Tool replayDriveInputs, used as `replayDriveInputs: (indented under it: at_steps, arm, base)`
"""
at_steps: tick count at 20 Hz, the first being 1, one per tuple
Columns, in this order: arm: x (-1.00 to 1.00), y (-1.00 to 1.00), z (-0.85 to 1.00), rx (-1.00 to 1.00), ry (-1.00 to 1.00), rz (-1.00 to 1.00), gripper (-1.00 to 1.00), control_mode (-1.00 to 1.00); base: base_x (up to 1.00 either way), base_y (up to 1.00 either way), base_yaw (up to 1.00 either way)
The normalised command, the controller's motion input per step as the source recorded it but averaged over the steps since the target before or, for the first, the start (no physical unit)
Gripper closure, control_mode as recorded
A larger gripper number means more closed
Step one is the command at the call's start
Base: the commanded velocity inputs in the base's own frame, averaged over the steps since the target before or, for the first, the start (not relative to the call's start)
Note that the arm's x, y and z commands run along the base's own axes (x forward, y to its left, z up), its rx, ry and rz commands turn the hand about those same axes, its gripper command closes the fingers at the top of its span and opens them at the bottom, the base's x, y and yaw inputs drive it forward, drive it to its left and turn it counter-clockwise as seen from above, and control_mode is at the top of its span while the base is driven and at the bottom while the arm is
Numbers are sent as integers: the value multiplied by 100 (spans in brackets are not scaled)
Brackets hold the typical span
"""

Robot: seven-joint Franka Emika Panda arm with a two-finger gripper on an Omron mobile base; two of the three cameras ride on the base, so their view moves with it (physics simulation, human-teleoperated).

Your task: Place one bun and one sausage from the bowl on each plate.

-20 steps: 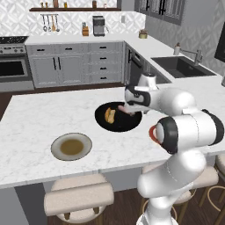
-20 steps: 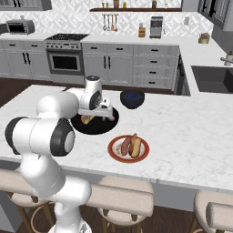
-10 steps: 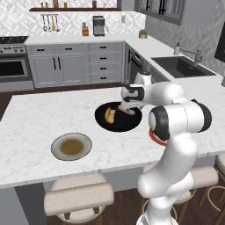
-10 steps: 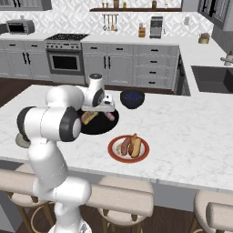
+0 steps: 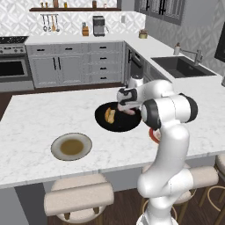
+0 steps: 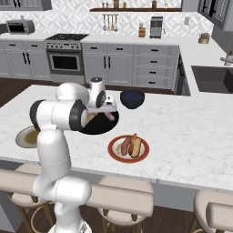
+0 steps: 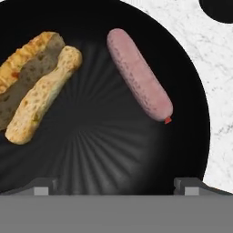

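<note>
The wide black bowl (image 5: 115, 125) (image 6: 93, 129) (image 7: 104, 150) sits mid-counter and holds a split bun (image 5: 110, 115) (image 7: 36, 86) and a pink sausage (image 5: 130, 112) (image 6: 109, 116) (image 7: 139, 75). My gripper (image 5: 127, 107) (image 6: 105, 111) (image 7: 117, 186) hovers just above the bowl, open, with nothing between its fingertips (image 7: 43, 186). The bun lies to the left and the sausage to the upper right in the hand view. The red-rimmed plate (image 6: 113, 154) carries a sausage (image 6: 126, 145) and a bun (image 6: 135, 145). The grey-rimmed plate (image 5: 57, 151) (image 6: 20, 136) with its olive centre lies bare.
A dark-blue bowl (image 6: 132, 98) (image 7: 218, 9) stands just beyond the black bowl. My arm hides part of the red plate (image 5: 152, 134) in the left base view. Stools line the counter's near edge. A sink (image 5: 182, 66) is set into the far right counter.
The arm's elbow has swung in closer over the counter while the hand stays above the black bowl. The gripper remains open; bun and sausage have not moved.
</note>
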Motion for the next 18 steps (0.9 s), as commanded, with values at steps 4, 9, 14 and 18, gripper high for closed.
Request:
replayDriveInputs:
  at_steps: [4, 9, 14, 18]
  arm:
    - [29, 0, -3, 0, 0, 1, -100, -100]
    - [41, 0, 0, 0, 0, 0, -100, -100]
    - [48, 0, -26, -5, 0, 1, -100, -100]
    - [21, 0, -52, -12, -1, 0, -100, -100]
  base:
    - [0, 0, 0]
    - [0, 0, 0]
    - [0, 0, 0]
    - [0, 0, 0]
